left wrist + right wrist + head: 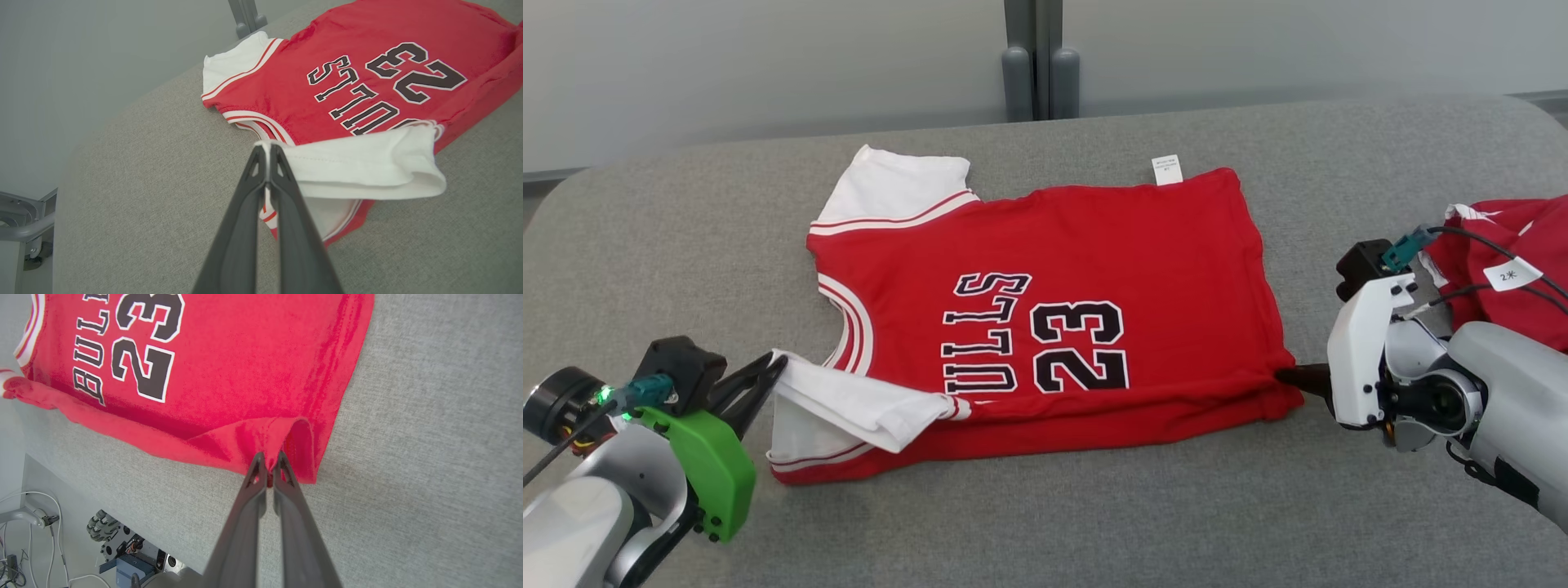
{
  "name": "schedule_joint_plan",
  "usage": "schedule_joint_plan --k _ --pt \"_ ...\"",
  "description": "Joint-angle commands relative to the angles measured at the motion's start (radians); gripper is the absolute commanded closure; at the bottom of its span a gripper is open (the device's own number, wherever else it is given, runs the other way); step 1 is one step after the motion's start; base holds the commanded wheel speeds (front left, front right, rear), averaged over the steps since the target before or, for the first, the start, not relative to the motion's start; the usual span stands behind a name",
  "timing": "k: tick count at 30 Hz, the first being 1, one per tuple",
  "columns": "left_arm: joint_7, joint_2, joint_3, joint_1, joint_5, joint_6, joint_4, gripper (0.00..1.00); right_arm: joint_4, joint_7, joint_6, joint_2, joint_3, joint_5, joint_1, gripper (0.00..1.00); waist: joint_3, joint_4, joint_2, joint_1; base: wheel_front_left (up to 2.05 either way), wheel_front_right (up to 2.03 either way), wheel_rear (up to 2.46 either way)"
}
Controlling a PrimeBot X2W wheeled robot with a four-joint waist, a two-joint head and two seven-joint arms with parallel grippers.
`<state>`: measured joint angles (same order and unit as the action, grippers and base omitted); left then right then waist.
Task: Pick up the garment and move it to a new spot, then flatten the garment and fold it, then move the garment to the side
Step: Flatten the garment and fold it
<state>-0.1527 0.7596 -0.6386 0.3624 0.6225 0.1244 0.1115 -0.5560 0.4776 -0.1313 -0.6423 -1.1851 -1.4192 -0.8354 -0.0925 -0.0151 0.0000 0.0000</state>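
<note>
Garment [1086, 261], one red jersey printed with the number 23, lies spread across the middle of the grey padded table [1094, 531] in the head view. Its near long edge is folded up over the body. That fold and the near sleeve [858, 404] cover the first letter of the lettering, so it reads ULLS. Two white sleeves show, the far sleeve [894, 184] lying flat, and one white label [1166, 170] sticks out at the far edge. The left gripper [772, 371] touches the near sleeve's end. The right gripper [1294, 377] is mostly hidden behind its white wrist housing, with a single dark tip meeting the hem corner. A second red cloth [1515, 237] sits bunched at the table's right side, cut off by the frame and crossed by cables [1494, 237]. In the left wrist view both fingers are pressed together on the white sleeve edge, a strip of plain white cloth caught between them; the hem end of the jersey runs out of frame. In the right wrist view the two fingers are pinched onto a raised pleat of red fabric at the hem corner. The sleeves are cut off at the left, and past the table's edge the floor holds loose wires [53, 535] and gear too small to make out.
</note>
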Motion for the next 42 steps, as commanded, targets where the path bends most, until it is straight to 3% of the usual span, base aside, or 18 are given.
schedule_joint_plan --k 1,12,13,14,15,21,25,31,37,40,42 --pt "0.006 -0.012 -0.004 0.034 -0.001 0.004 0.019 1.00 -0.014 -0.010 0.001 0.010 0.010 -0.005 -0.017 1.00 -0.026 -0.006 0.0000 0.0000 0.00 0.00 0.00" --pt "0.055 -0.066 -0.066 0.183 -0.012 0.006 0.172 1.00 -0.073 -0.045 0.001 0.047 0.021 0.014 -0.058 1.00 -0.071 -0.020 0.0000 0.0000 0.00 0.00 0.00" --pt "0.061 -0.070 -0.070 0.193 -0.011 0.006 0.185 0.96 -0.079 -0.052 0.001 0.049 0.023 0.017 -0.062 1.00 -0.074 -0.021 0.0000 0.0000 0.00 0.00 0.00" --pt "0.071 -0.075 -0.069 0.205 -0.012 0.006 0.203 0.53 -0.078 -0.069 0.001 0.051 0.022 0.029 -0.071 1.00 -0.078 -0.021 0.0000 0.0000 0.00 0.00 0.00" --pt "0.079 -0.081 -0.067 0.215 -0.016 0.003 0.219 0.00 -0.084 -0.082 0.001 0.052 0.024 0.032 -0.074 0.00 -0.080 -0.021 0.0000 0.0000 0.00 0.00 0.00" --pt "0.162 -0.120 -0.047 0.258 -0.028 -0.031 0.306 0.00 -0.101 -0.134 0.001 0.054 0.031 0.048 -0.088 0.00 -0.084 -0.019 0.0000 0.0000 0.00 0.00 0.00" --pt "0.246 -0.150 -0.010 0.256 -0.024 -0.089 0.350 0.00 -0.115 -0.201 0.001 0.047 0.044 0.064 -0.100 0.00 -0.067 -0.015 0.0000 0.0000 0.00 0.00 0.00" --pt "0.386 -0.207 0.077 0.190 0.024 -0.179 0.357 0.00 -0.142 -0.395 0.001 0.026 0.059 0.139 -0.106 0.00 -0.016 -0.005 0.0000 0.0000 0.00 0.00 0.00" --pt "0.418 -0.288 0.253 0.084 0.023 -0.275 0.207 0.00 -0.130 -0.670 0.001 0.008 0.087 0.207 -0.039 0.00 0.043 0.013 0.0000 0.0000 0.00 0.00 0.00" --pt "0.417 -0.348 0.353 -0.017 -0.010 -0.300 0.101 0.00 -0.104 -0.736 0.001 0.013 0.124 0.256 0.009 0.00 0.065 0.020 0.0000 0.0000 0.00 0.00 0.00" --pt "0.417 -0.399 0.417 -0.077 -0.046 -0.308 0.038 0.00 -0.071 -0.744 0.001 0.013 0.217 0.328 0.035 0.00 0.078 0.022 0.0000 0.0000 0.00 0.00 0.00"
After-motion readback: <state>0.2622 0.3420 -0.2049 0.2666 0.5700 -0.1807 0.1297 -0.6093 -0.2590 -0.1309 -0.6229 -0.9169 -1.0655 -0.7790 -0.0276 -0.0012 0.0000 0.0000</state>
